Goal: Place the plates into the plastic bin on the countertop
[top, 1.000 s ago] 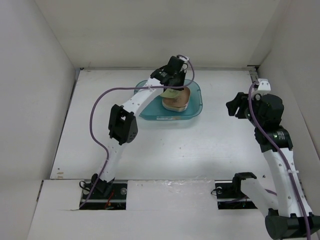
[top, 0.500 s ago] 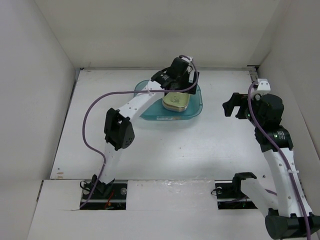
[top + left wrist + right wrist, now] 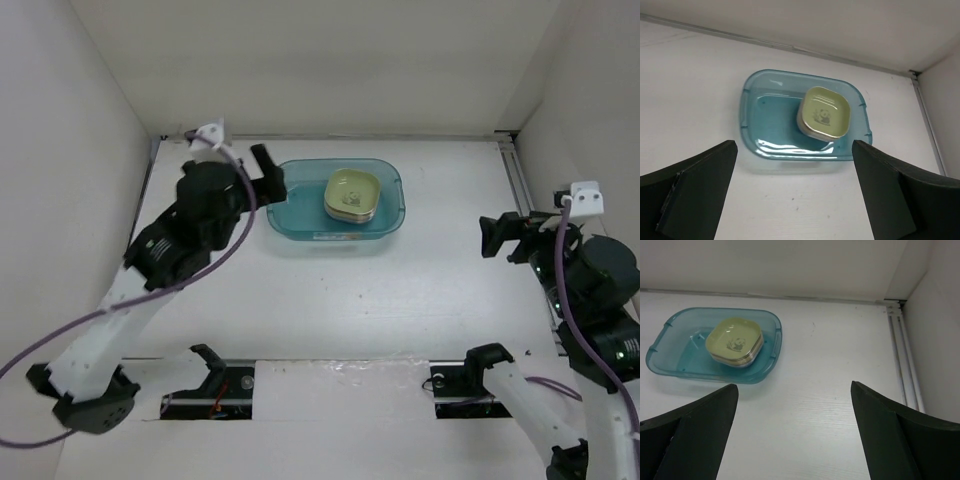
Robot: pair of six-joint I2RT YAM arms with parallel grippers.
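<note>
The teal plastic bin (image 3: 296, 222) (image 3: 769, 116) (image 3: 678, 356) sits at the back middle of the white countertop (image 3: 330, 290). In its right half lie the plates (image 3: 352, 194) (image 3: 824, 113) (image 3: 735, 343) in one stack, a pale green one with a small panda print on top. My left gripper (image 3: 270, 172) (image 3: 794, 200) hangs just left of the bin, open, with nothing between its fingers (image 3: 695, 192). Well to the right of the bin, my right gripper (image 3: 497, 237) (image 3: 794, 435) is open too and holds nothing.
White walls close in the countertop at the back and on both sides. A metal rail (image 3: 520, 180) (image 3: 899, 365) runs along the right wall. A purple cable (image 3: 120, 320) trails from the left arm. The arm bases sit at the near edge.
My left gripper has opened, left the pale green plate on the stack, and drawn back left out of the bin. The right gripper has opened wider and drawn back to the right.
</note>
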